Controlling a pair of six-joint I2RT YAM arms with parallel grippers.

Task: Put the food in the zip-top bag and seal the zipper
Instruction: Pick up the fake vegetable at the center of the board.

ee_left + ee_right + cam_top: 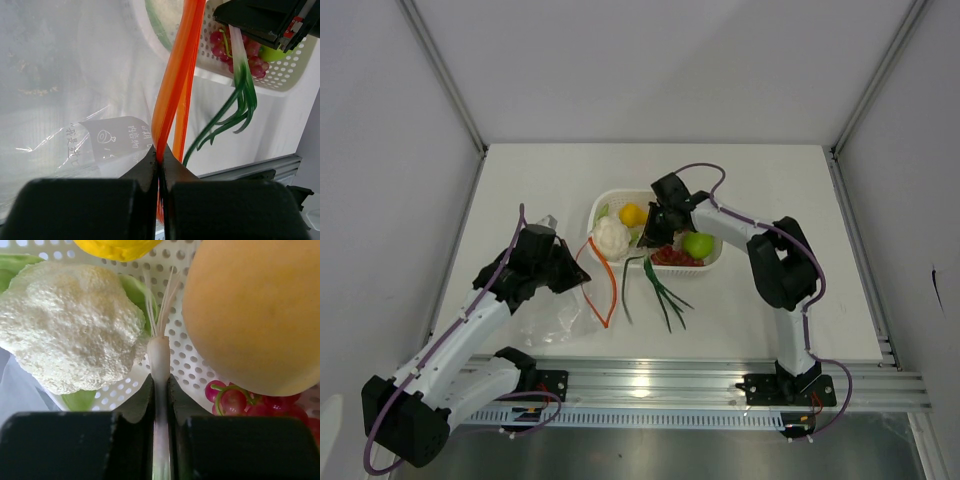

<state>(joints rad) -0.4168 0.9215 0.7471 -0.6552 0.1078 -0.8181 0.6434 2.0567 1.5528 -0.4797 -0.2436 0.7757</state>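
From where I stand, the left gripper (160, 154) has its two fingers pressed together on the zipper (175, 85), with the red-orange strip pinched right between the tips. The zip-top bag (70, 90) lies crumpled on the table (770, 200) beside that arm, to the left of the white basket (287, 75). Its orange strip bows out in a loop toward the cauliflower (611, 238).

The right gripper (160, 385) reaches into the basket and is clamped on the pale stalk of a green onion (160, 352), whose root hairs stick out just past the fingertips. The onion's green leaves trail over the basket's near rim onto the table. The cauliflower sits just left of the stalk at the basket's left end, and a peach (255, 310) sits just right of it. A lemon (632, 214) lies beyond them by the far wall. The dark red grapes (672, 257) rest against the near wall, next to the green apple (698, 244) at the right end
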